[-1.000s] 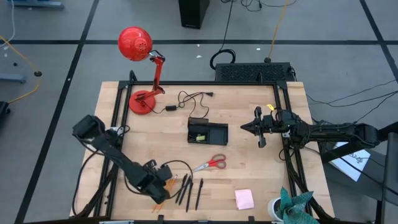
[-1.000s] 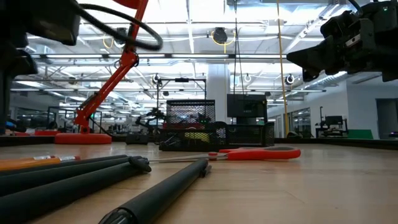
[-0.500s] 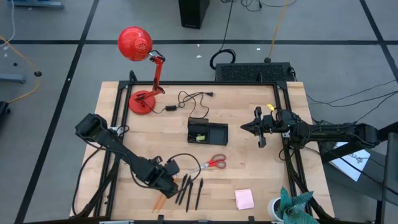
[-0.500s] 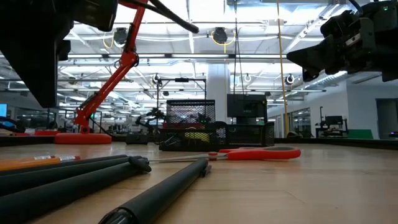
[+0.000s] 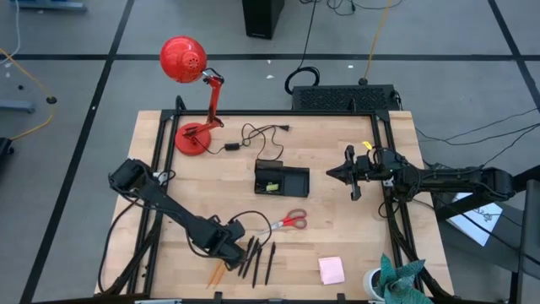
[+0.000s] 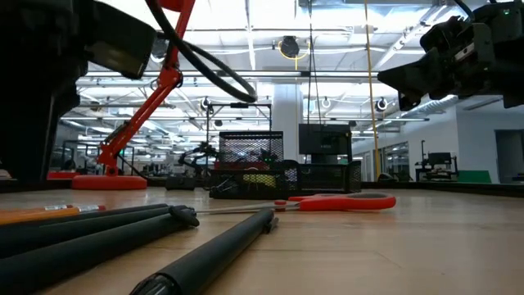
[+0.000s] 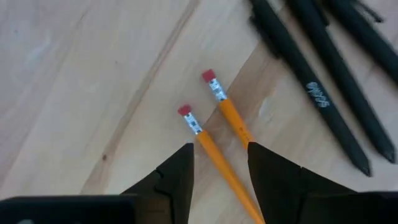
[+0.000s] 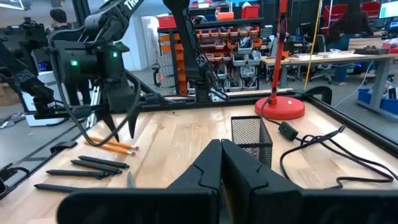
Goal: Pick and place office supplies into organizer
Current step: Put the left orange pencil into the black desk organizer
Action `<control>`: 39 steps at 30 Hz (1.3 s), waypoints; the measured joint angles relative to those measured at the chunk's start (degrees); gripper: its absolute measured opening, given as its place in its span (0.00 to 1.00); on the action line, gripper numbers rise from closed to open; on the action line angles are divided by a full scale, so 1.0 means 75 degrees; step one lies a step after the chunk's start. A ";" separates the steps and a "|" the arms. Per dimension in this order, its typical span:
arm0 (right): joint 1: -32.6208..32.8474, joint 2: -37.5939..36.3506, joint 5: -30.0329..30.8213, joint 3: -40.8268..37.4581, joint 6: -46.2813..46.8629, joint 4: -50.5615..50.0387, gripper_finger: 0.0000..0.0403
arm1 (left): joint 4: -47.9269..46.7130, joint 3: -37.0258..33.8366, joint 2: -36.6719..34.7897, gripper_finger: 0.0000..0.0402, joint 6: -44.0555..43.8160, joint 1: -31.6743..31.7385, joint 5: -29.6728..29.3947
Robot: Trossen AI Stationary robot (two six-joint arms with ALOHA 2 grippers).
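The left gripper (image 7: 217,171) hangs low over the two orange pencils (image 7: 214,146) at the near edge of the worktop (image 5: 337,219), its fingers parted to a moderate gap. In the left wrist view both pencils run into that gap, red eraser ends pointing away from the fingers, and neither is clamped. Just beside the pencils, on the side toward the organizer (image 5: 282,180), lie the black pens (image 5: 257,257), four dark barrels fanned out and close enough to crowd the gripper on that flank. A loop of the left arm's own cable (image 5: 240,221) arcs over the wood between the gripper and the organizer.

The red-handled scissors (image 5: 288,222) lie between the pens and the organizer, handles turned toward the right arm. The organizer sits near the middle of the worktop, with a small yellow-green block (image 5: 272,185) in its left compartment and the other compartment dark. The pink sticky-note pad (image 5: 331,270) lies well apart from the organizer, toward the near edge on the right arm's side.

Behind the organizer a black cable (image 5: 257,135) trails across the wood, and farther to the left stands the red desk lamp (image 5: 192,135). The right gripper (image 5: 332,173) waits beside the organizer on its right, raised, fingers pressed together and holding nothing.
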 joint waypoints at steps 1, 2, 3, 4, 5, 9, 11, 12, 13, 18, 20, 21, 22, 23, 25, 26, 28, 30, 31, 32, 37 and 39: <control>0.0000 0.0000 -0.0001 0.0000 0.0000 0.0002 0.01 | 0.0015 0.0000 0.0035 0.39 -0.0081 0.0001 -0.0001; 0.0000 -0.0002 0.0000 0.0000 0.0000 0.0002 0.01 | 0.0041 0.0000 0.0066 0.39 -0.0149 0.0001 -0.0003; 0.0000 0.0000 -0.0001 0.0000 0.0000 0.0003 0.01 | 0.0037 0.0000 0.0087 0.39 -0.0191 -0.0002 -0.0003; 0.0000 0.0000 -0.0001 0.0000 0.0000 0.0005 0.01 | 0.0031 0.0000 0.0113 0.39 -0.0251 -0.0016 -0.0003; 0.0000 -0.0003 -0.0001 0.0000 0.0000 0.0009 0.01 | 0.0054 0.0000 0.0150 0.39 -0.0307 -0.0016 -0.0003; 0.0000 -0.0003 0.0002 0.0000 0.0000 0.0012 0.01 | 0.0036 0.0000 0.0236 0.39 -0.0517 -0.0075 -0.0003; 0.0000 0.0000 0.0002 0.0000 0.0000 0.0012 0.01 | 0.0096 0.0003 0.0290 0.39 -0.0641 -0.0095 -0.0014; 0.0000 -0.0001 0.0002 0.0000 0.0000 0.0015 0.01 | 0.0045 -0.0001 0.0308 0.39 -0.0681 -0.0117 -0.0028; 0.0000 -0.0003 0.0002 0.0000 0.0000 0.0011 0.01 | 0.0017 -0.0003 0.0322 0.39 -0.0726 -0.0130 -0.0037; 0.0000 0.0003 0.0002 0.0000 0.0000 0.0010 0.01 | 0.0071 0.0006 0.0503 0.39 -0.0895 -0.0153 -0.0103; 0.0000 0.0006 0.0002 0.0000 0.0000 0.0011 0.01 | 0.0057 0.0035 0.0660 0.39 -0.0983 -0.0159 -0.0168; 0.0000 0.0006 0.0002 0.0000 0.0000 0.0015 0.01 | 0.0015 0.0018 0.0716 0.39 -0.0980 -0.0159 -0.0149; 0.0000 0.0006 0.0002 0.0000 0.0000 0.0011 0.01 | -0.0017 0.0041 0.0823 0.39 -0.0962 -0.0159 -0.0114; 0.0000 0.0001 0.0002 0.0000 0.0000 -0.0018 0.01 | -0.0026 0.0044 0.0935 0.39 -0.0935 -0.0153 -0.0068; 0.0003 0.0024 0.0002 -0.0003 0.0000 0.0010 0.01 | -0.0109 0.0070 0.1072 0.39 -0.0812 -0.0179 -0.0012; 0.0003 0.0026 0.0002 0.0000 0.0001 0.0014 0.01 | -0.0150 0.0070 0.1125 0.39 -0.0759 -0.0201 -0.0009; 0.0003 0.0026 0.0002 0.0000 0.0002 0.0015 0.01 | -0.0236 0.0082 0.1174 0.39 -0.0637 -0.0238 -0.0029; 0.0003 0.0026 0.0002 0.0000 0.0004 0.0012 0.01 | -0.0320 0.0082 0.1178 0.39 -0.0570 -0.0271 -0.0094; 0.0003 0.0026 0.0002 0.0000 0.0006 0.0012 0.01 | -0.0342 0.0082 0.1179 0.39 -0.0557 -0.0274 -0.0132; 0.0003 0.0026 0.0002 0.0000 0.0006 0.0012 0.01 | -0.0357 0.0082 0.1175 0.39 -0.0543 -0.0282 -0.0143; 0.0003 0.0026 0.0002 0.0000 0.0004 0.0013 0.01 | -0.0361 0.0076 0.1162 0.39 0.0025 -0.0321 -0.0131; 0.0003 0.0026 0.0002 0.0000 0.0006 0.0012 0.01 | -0.0283 0.0072 0.1165 0.39 0.0245 -0.0322 -0.0135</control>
